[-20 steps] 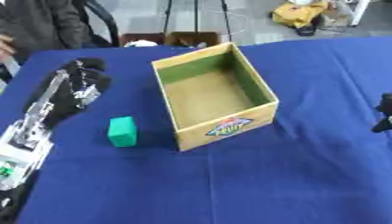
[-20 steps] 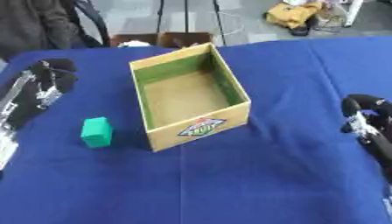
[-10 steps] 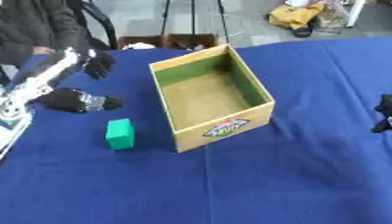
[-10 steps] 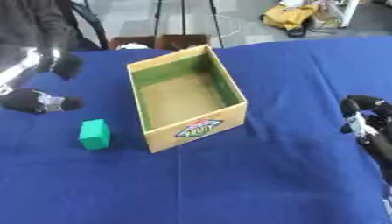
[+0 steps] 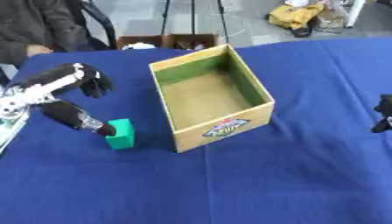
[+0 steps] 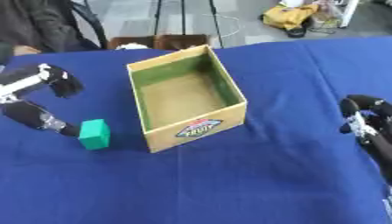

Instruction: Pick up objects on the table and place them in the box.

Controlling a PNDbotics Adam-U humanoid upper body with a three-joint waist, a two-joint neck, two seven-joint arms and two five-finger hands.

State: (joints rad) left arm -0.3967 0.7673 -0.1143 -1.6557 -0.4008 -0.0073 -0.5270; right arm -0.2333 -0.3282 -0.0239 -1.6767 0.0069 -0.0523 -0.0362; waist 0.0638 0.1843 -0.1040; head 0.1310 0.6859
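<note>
A small green block (image 5: 120, 134) lies on the blue table, just left of an open cardboard box (image 5: 211, 96) whose inside holds nothing that I can see. My left hand (image 5: 73, 83) hovers at the left, spread wide: its fingers arch above and behind the block, and its thumb (image 5: 79, 119) reaches down with its tip still above the block's left side. The fingers are not closed round the block. My right hand (image 6: 363, 118) hovers at the table's right edge with its fingers curled and nothing in them.
The blue cloth (image 5: 253, 179) covers the whole table. A person in dark clothes sits at the far left corner (image 5: 38, 26). Cartons and a yellow bag lie on the floor beyond the far edge.
My left hand has swung from the far left edge in toward the green block and spread open, its thumb now above the block's side. Block, box and right hand have stayed put.
</note>
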